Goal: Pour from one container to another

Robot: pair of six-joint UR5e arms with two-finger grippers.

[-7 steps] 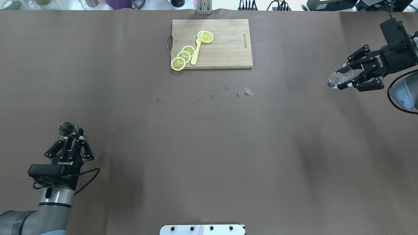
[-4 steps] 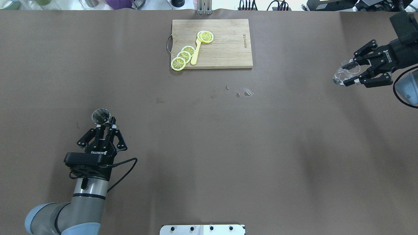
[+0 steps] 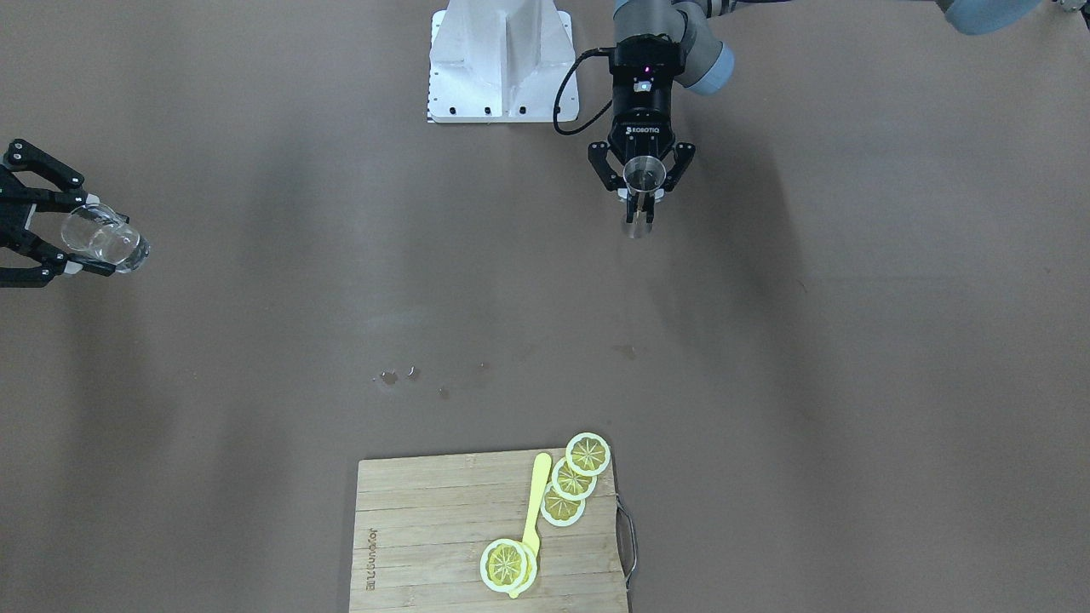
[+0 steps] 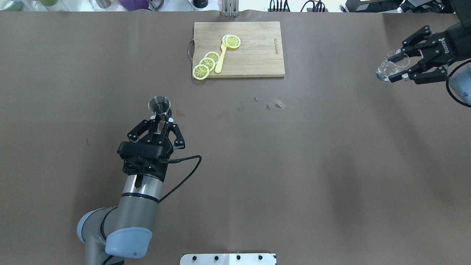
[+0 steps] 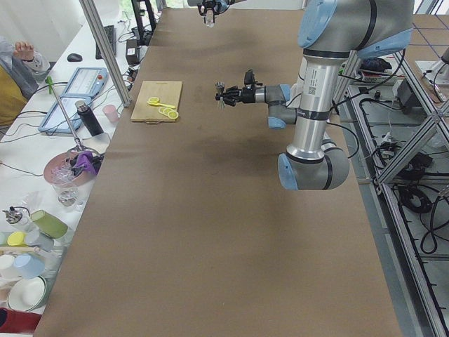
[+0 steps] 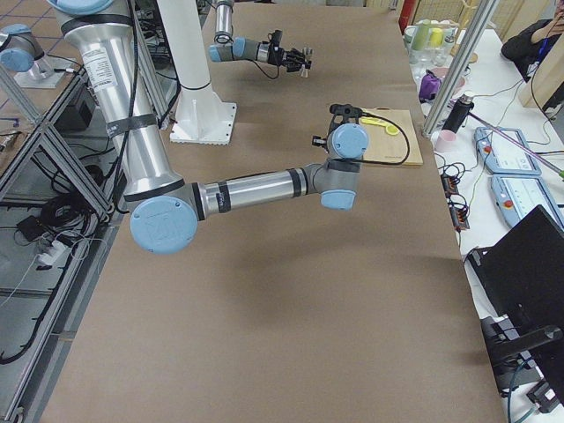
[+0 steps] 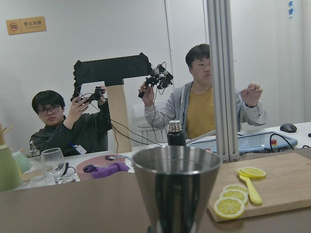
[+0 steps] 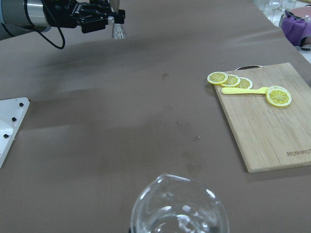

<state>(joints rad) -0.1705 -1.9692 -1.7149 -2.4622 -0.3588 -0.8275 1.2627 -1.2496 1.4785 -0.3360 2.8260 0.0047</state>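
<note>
Two grasps: left tool [image 4: 160, 118] clamps the steel cup [image 4: 159, 104] upright, mouth up; right tool [image 4: 396, 67] clamps the glass [image 4: 385, 70].

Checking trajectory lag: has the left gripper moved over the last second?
Yes. The left gripper, holding the metal cup, moved right and forward, closer to the cutting board.

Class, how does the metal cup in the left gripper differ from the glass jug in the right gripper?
The metal cup is opaque and shiny; the glass jug is clear. The metal cup narrows downward like a cone; the glass jug is rounder, with a pouring lip. Shared: the left gripper and right gripper each hold one.
</note>
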